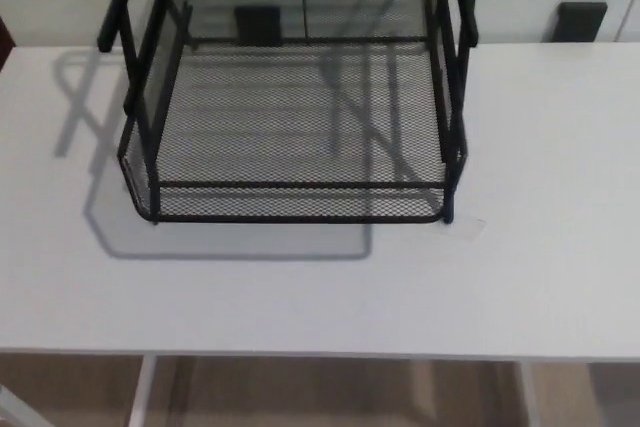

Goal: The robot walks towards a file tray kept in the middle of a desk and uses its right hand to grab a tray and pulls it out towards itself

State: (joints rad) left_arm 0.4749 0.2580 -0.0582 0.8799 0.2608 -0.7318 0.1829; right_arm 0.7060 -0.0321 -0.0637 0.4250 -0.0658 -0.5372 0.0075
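Observation:
A black wire-mesh file tray [295, 132] stands on the white desk [520, 247], left of the picture's middle. Its bottom tray sits in a black frame whose uprights [450, 57] rise out of the top of the view. The front rim of the tray [295, 202] faces me, a short way back from the desk's near edge. Neither of my hands shows in the head view.
The desk's front edge [320, 355] runs across the bottom, with white legs and a beige floor below it. A white wall stands behind the desk, with two dark blocks, one [258, 22] seen through the mesh and one [582, 19] at the right.

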